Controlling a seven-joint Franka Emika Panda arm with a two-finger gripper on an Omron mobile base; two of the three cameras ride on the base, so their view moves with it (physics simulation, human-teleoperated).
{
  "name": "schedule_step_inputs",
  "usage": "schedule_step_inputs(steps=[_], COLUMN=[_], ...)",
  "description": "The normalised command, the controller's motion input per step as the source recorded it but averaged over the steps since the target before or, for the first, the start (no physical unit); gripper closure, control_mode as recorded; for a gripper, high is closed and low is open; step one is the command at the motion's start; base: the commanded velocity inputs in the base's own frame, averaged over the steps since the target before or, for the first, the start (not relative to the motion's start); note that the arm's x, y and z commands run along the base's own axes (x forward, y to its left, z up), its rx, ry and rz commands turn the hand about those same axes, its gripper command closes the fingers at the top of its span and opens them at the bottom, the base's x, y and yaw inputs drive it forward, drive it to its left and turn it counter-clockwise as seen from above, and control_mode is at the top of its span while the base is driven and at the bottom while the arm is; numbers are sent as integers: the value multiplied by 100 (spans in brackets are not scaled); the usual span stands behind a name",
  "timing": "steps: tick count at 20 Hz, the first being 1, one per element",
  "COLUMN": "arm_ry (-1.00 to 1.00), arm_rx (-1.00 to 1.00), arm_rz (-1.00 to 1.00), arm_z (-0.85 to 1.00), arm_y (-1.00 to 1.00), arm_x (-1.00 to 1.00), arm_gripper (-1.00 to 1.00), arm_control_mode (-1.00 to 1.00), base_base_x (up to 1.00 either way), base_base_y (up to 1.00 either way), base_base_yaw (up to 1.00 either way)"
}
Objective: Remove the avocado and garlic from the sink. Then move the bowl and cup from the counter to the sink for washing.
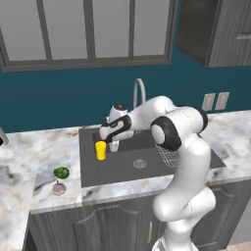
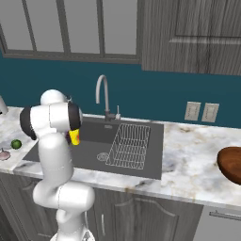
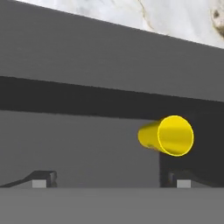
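white arm [image 1: 184,162] bent low over sink [image 1: 122,164], jaws wide beside cup [image 1: 101,150]

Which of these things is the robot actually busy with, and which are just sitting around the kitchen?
Part of the job:
- cup, standing in the sink
- avocado and garlic, out on the counter
- bowl, on the counter at the far side
- gripper, open beside the cup

Just there:
- faucet
- wire rack
- wall outlets
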Motion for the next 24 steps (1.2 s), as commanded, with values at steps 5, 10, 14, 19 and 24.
schedule_step_inputs(steps=[5, 10, 14, 19, 24], arm_ry=[3, 6, 7, 3, 0], arm_rx=[0, 0, 0, -2, -1], arm_rz=[-18, -28, -29, -29, -29], arm_z=[27, 24, 27, 25, 23], arm_y=[-3, -7, -10, -18, -21], arm_x=[-40, -39, -35, -31, -28], arm_gripper=[-100, -100, -100, -100, -100], arm_control_mode=[-100, -100, -100, -100, -100], base_base_x=[0, 0, 0, 0, 0], base_base_y=[0, 0, 0, 0, 0], base_base_yaw=[0, 0, 0, 0, 0])
